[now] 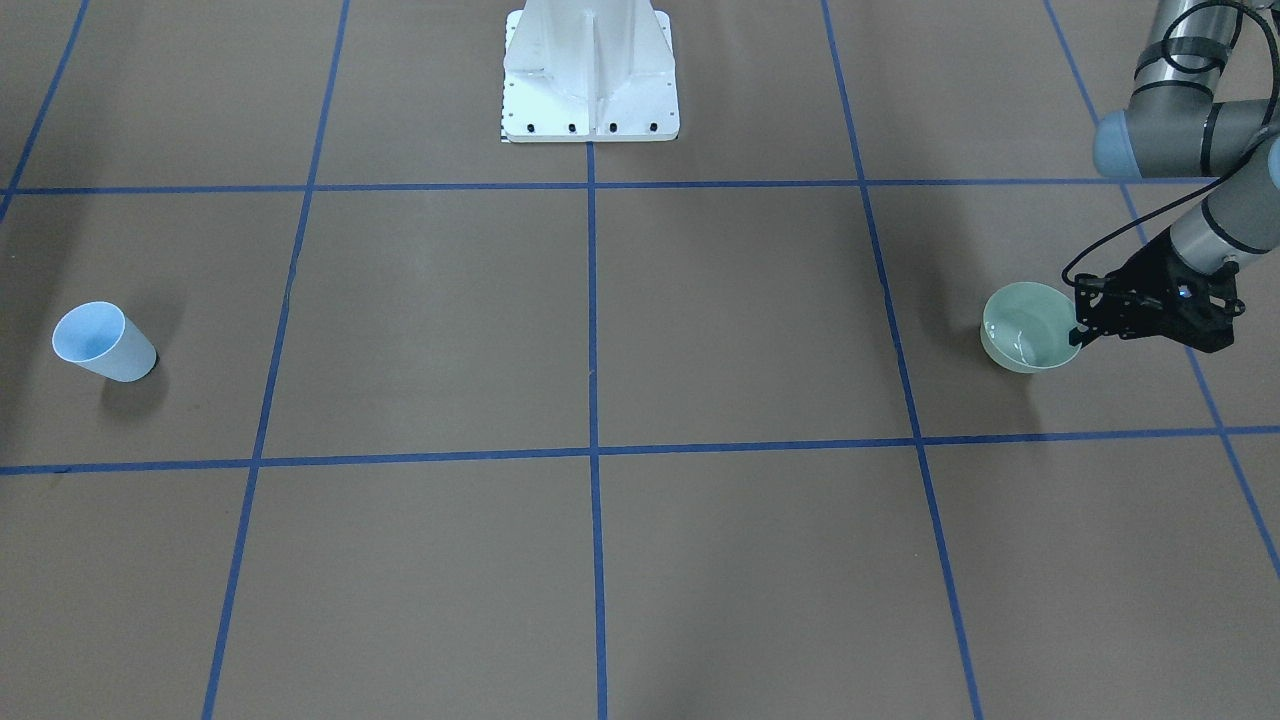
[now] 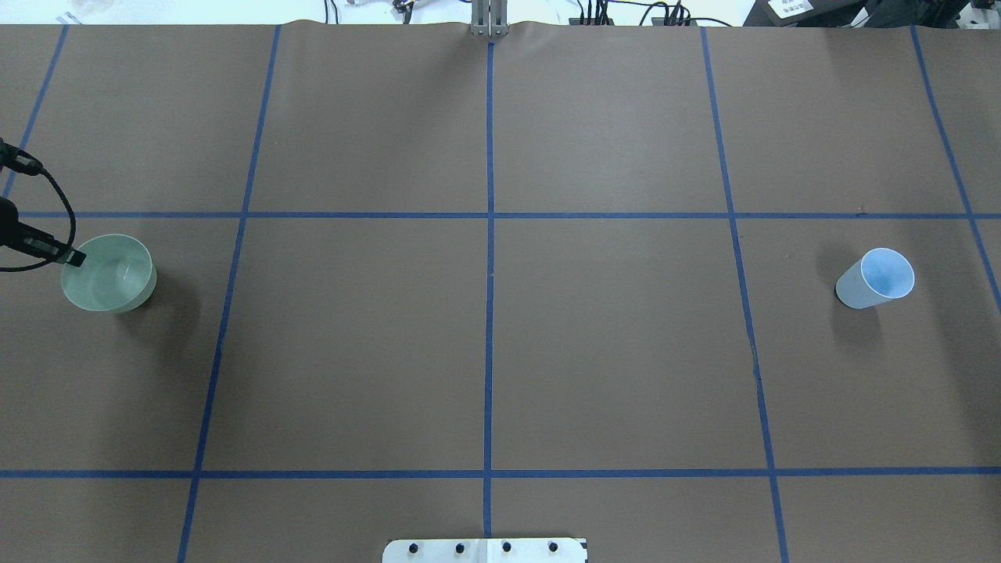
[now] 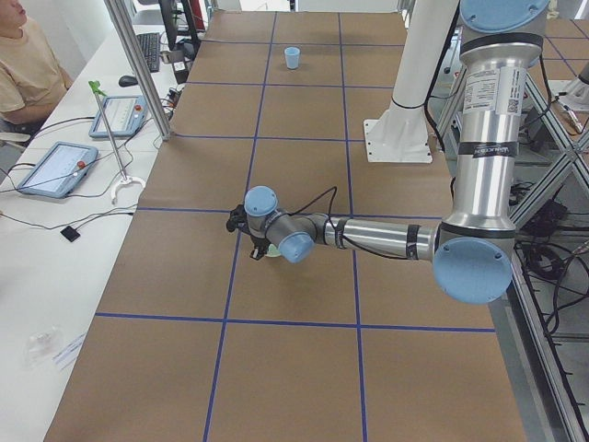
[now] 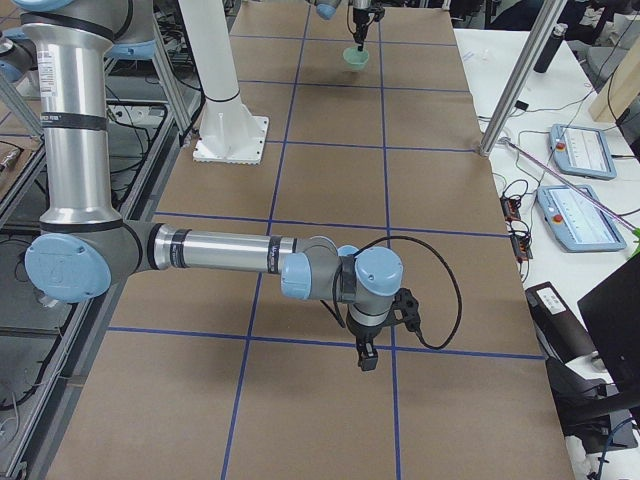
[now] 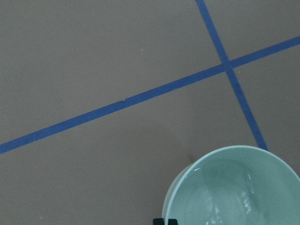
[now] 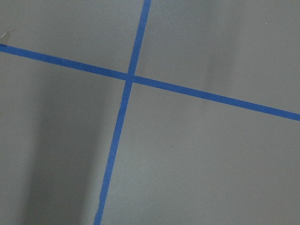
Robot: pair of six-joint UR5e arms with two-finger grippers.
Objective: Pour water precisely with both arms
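Note:
A pale green bowl (image 1: 1030, 327) stands at the table's left end and also shows in the overhead view (image 2: 109, 274). Faint glints of water (image 5: 234, 197) show inside it. My left gripper (image 1: 1082, 335) reaches in from the table's edge, its tips closed on the bowl's rim (image 5: 165, 220). A light blue cup (image 2: 876, 277) stands empty and apart at the right end (image 1: 100, 342). My right gripper (image 4: 367, 357) hangs over bare table near a tape crossing, far from the cup; I cannot tell whether it is open or shut.
The brown table (image 2: 610, 352) carries a grid of blue tape lines. The white pedestal base (image 1: 590, 75) stands at the robot's edge in the middle. Tablets and cables (image 3: 60, 166) lie on the side bench, where a person sits.

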